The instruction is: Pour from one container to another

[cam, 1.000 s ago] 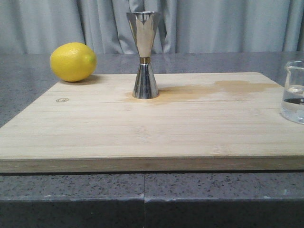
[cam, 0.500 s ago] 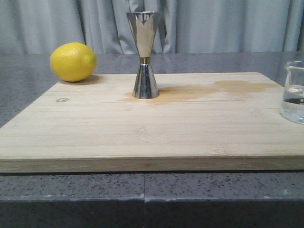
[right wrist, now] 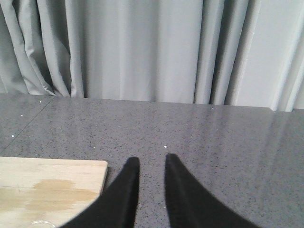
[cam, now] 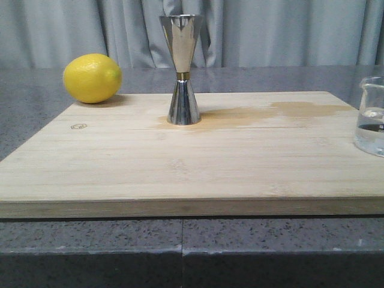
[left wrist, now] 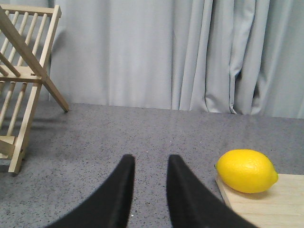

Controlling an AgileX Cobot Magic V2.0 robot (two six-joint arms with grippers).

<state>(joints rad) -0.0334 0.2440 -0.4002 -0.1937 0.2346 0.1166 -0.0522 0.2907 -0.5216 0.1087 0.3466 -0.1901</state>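
The steel hourglass jigger stands upright on the wooden board, near its far middle. The clear glass beaker sits at the board's right end, cut off by the edge of the front view, with clear liquid in its lower part. Neither gripper appears in the front view. In the left wrist view my left gripper is open over grey counter, nothing between its fingers. My right gripper is also open and empty, over the counter just beyond the board's far right corner.
A yellow lemon rests at the board's far left corner, also seen as the lemon in the left wrist view. A darker wet stain runs right of the jigger. A wooden rack stands left. Grey curtains hang behind.
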